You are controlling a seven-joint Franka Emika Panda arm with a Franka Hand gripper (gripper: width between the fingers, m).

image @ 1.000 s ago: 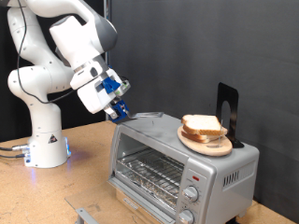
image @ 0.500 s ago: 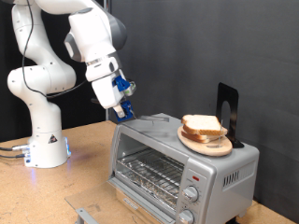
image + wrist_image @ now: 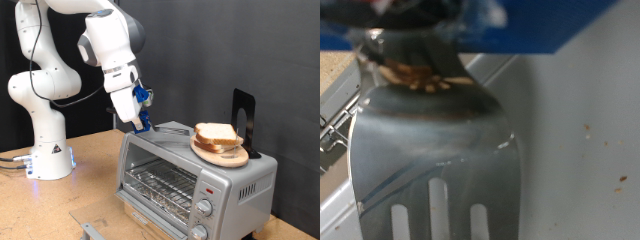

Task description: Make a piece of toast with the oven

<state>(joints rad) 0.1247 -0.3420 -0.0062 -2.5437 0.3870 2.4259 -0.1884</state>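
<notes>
Sitting nearest the camera on the wooden table (image 3: 95,185), the oven (image 3: 195,175) is showing its wire rack through the open front, knobs (image 3: 203,208) down its right front. On its top, toward the exterior view's right, bread slices (image 3: 217,136) are resting on a round plate (image 3: 222,154); no single slice is lying apart. Above the oven's left top edge, the gripper (image 3: 141,118) is pinching a slotted metal spatula (image 3: 435,150), blade reaching over the oven top. A black backdrop is hanging behind.

Spatula (image 3: 435,150) blurred, cut off at wrist view's edge (tip unseen).
</notes>
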